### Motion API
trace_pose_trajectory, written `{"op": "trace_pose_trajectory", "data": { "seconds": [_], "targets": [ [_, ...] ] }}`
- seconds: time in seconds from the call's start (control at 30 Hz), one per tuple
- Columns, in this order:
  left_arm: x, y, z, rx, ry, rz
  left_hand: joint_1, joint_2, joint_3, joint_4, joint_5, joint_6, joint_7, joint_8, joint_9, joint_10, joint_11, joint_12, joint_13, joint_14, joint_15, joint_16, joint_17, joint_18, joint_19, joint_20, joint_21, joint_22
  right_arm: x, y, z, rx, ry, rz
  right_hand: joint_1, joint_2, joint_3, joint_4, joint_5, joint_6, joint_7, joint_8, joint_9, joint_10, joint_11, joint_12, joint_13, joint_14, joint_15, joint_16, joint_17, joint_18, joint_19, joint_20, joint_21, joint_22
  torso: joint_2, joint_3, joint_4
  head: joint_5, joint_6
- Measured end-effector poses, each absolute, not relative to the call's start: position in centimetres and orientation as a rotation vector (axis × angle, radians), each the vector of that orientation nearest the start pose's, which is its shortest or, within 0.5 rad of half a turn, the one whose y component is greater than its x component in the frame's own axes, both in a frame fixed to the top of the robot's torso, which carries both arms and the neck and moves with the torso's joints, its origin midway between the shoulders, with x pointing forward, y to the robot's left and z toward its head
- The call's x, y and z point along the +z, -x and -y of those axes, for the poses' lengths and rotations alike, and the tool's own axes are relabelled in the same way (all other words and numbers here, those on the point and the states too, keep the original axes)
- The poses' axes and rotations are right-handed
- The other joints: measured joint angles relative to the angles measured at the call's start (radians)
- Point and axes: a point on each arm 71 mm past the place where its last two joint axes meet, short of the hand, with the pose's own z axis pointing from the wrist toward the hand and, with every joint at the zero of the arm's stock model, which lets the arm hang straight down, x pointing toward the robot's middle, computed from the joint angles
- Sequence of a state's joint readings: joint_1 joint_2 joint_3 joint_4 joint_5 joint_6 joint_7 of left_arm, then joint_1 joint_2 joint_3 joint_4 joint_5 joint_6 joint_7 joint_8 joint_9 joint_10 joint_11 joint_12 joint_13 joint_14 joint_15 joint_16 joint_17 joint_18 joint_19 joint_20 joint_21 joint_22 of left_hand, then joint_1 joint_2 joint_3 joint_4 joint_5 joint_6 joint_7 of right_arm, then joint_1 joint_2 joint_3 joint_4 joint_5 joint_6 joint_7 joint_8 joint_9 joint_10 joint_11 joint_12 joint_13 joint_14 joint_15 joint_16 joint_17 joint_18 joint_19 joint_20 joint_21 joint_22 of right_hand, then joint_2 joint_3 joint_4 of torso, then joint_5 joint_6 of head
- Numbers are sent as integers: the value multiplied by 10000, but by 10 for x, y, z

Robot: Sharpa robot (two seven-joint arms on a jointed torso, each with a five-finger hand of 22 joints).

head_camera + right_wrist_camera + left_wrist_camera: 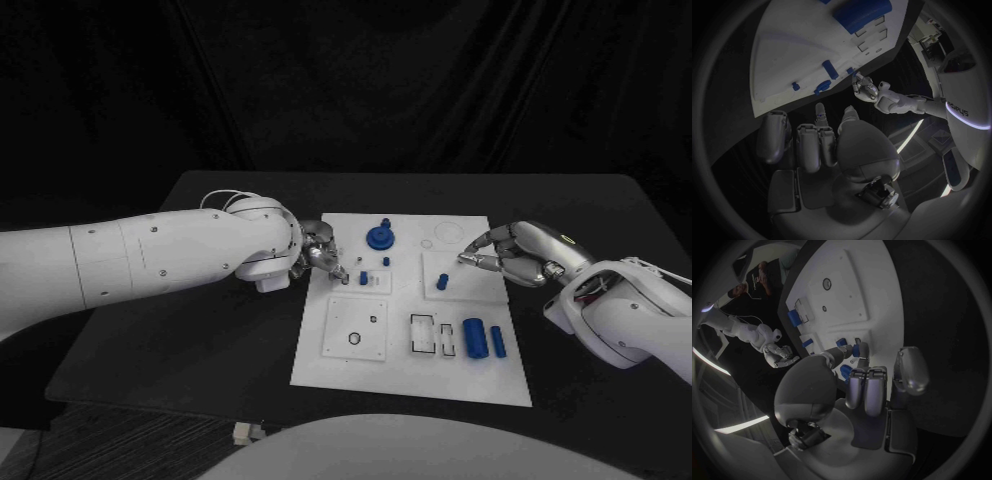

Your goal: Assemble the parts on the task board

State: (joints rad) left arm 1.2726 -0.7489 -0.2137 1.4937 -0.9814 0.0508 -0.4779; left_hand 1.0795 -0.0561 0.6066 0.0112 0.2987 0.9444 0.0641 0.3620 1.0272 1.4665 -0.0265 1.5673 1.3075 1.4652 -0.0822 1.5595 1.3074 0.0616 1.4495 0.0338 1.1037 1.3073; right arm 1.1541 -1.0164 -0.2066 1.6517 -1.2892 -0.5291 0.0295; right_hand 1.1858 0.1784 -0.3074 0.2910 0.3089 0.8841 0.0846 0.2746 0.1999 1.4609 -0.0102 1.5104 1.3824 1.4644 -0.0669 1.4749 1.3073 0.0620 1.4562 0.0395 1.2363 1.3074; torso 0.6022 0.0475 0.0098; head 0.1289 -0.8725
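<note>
Reaching in from either side, the two hands work at the upper half of the white task board (411, 375), which lies in the middle of the black tabletop (188, 350). The left hand (319, 255) sits at the board's 9 o'clock edge, its fingers (859, 351) narrowed toward a small blue peg (365, 277) — whether they actually pinch a piece I cannot tell. The right hand (508, 256) hovers at about 2 o'clock on the board, fingers curled close together near a short blue block (443, 281); no piece plainly shows between them.

Other parts remain on the board: a round blue knob (381, 236) at 12 o'clock, and two blue bars (485, 339) lying flat toward 5 o'clock beside empty rectangular slots.

These pieces look like small, hard plastic — light, stiff, and likely a bit slick against metal fingers. My guess is each is best taken by its sides near the middle, with a gentle pinch, kept aligned so it drops straight into its slot. Too firm a squeeze could flick one away.
</note>
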Motion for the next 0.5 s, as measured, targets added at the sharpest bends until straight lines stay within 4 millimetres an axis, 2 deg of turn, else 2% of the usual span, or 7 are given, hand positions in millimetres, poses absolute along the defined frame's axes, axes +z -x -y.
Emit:
{"op": "trace_pose_trajectory", "data": {
  "seconds": [0.07, 0.13, 0.2, 0.43, 0.5],
  "targets": [
    [-246, -469, -183, -4667, 1635, -23777, -90, 39, 167, -25, -386, -8, 7, -2, -1, 0, 0, 0, 0, 0, 0, 0, 0, -1, -6, 7, 0, 0, -238, -423, 248, 7483, -96, -16831, 26, 26, 0, 0, 0, 0, 0, 0, 0, 0, 0, 0, 115, 0, 0, 0, 0, 0, 0, 0, 0, 0, 0, 0, -1, 0, 0],
    [-241, -471, -182, -4739, 1544, -23795, -120, 69, 234, 38, -544, -9, 9, -3, -1, 0, 0, 0, 0, 0, 0, 0, 0, 0, -36, 36, 0, 0, -238, -423, 248, 7487, -93, -16833, 39, 38, 0, 0, 0, 0, 0, 0, 0, 0, 0, 1, 116, 0, 1, 0, 0, 0, 0, 0, 0, 0, 2, 0, 0, 6, 0],
    [-235, -474, -181, -4827, 1433, -23861, -199, 92, 509, -72, -708, -62, 60, -4, -1, -2, 70, 0, 0, 26, 26, 0, 0, 0, -40, 32, 0, 0, -238, -423, 248, 7495, -88, -16835, 52, 51, 0, 0, 0, 0, 0, 0, 0, 0, 0, 3, 123, -1, 1, 0, 0, 0, 0, 0, 0, -1, 4, 0, 0, 10, 0],
    [-229, -478, -174, -5113, 1053, -24471, -289, 82, 565, -67, -755, -87, 44, -5, 11, -1, 71, 0, 0, 37, 37, 0, 0, 0, -108, 35, -1, 0, -238, -423, 247, 7500, -82, -16847, 77, 77, 0, 0, 0, 0, 0, 0, 1, -1, 0, 8, 278, -1, 2, 0, 0, 0, 0, 0, 0, -1, 9, 1, 1, -7, 0],
    [-230, -479, -172, -5160, 939, -24687, -317, 80, 727, -182, -792, -106, 62, -7, 15, -1, 71, 0, 0, 15, 58, 1, 0, -1, -108, 35, -1, 0, -238, -423, 247, 7500, -81, -16852, 77, 77, 0, 0, 0, 0, 0, 0, 1, -1, 1, 10, 285, -1, 2, 0, 0, 0, 0, 0, 0, -1, 9, 1, 1, -10, 0]
  ]
}}
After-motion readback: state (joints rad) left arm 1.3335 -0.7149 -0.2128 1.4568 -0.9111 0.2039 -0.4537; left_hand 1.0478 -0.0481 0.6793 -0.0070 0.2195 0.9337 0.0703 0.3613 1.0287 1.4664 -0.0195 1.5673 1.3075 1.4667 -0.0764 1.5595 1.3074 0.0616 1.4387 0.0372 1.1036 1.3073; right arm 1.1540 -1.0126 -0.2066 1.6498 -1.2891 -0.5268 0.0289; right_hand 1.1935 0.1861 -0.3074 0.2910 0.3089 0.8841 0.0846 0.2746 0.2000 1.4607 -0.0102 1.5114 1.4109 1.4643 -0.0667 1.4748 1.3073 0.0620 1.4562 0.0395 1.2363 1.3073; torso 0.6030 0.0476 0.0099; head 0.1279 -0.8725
